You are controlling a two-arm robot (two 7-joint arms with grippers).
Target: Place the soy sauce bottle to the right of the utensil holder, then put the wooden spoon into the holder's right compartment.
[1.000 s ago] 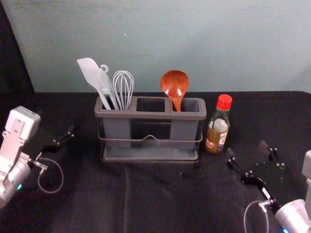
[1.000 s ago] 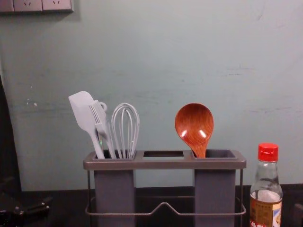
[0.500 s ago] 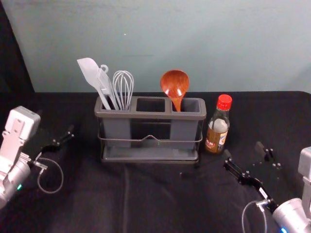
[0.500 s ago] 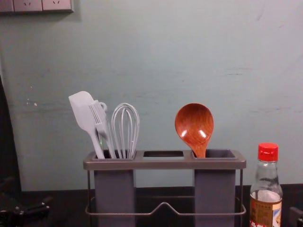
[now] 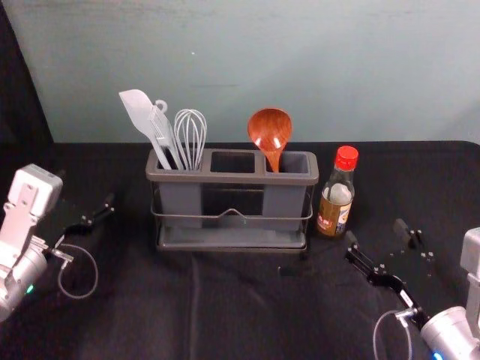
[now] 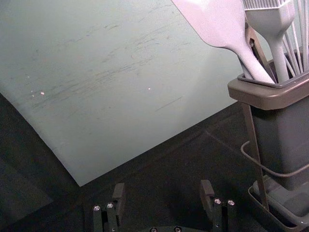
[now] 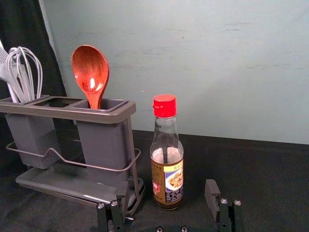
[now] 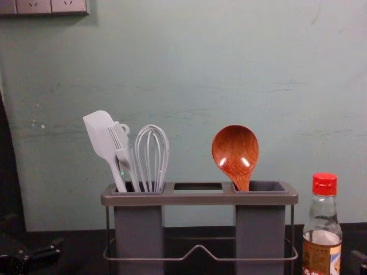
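At lower right in the head view, right pincer [image 5: 376, 232] with fingers spread apart, gripping nothing, near the soy sauce bottle [image 5: 335, 196]. Bottle upright on the table [image 5: 127, 315], right of centre in the frame, just beside the right end of the utensil holder [image 5: 232, 178]. Likely to handle as stiff, smooth glass, weightiest low in the body, slippery if damp, breakable if toppled. Best to take hold around the label [image 7: 167, 182], where broad and straight, with an even squeeze; better to avoid the red cap [image 5: 346, 157]. Farther out, at centre, the holder, rigid by its look. In its right compartment [image 5: 288, 199], wooden spoon [image 5: 270, 131] with bowl up and handle down inside, leaning toward the middle opening [image 5: 233, 161]; probably light, hard and a little slick from polish, best pinched just under the bowl. In the middle opening, no utensil in sight. In the left compartment [image 5: 181, 199], spatula [image 5: 139, 112], brush [image 6: 270, 19] and whisk [image 5: 190, 129], heads up. Beneath, a shallow tray [image 5: 232, 238]. At the left edge of the head view, left pincer [image 5: 85, 187] parked, open and empty. Both placements apparently met; next, probably, backing the right pincer away without nudging the bottle over.
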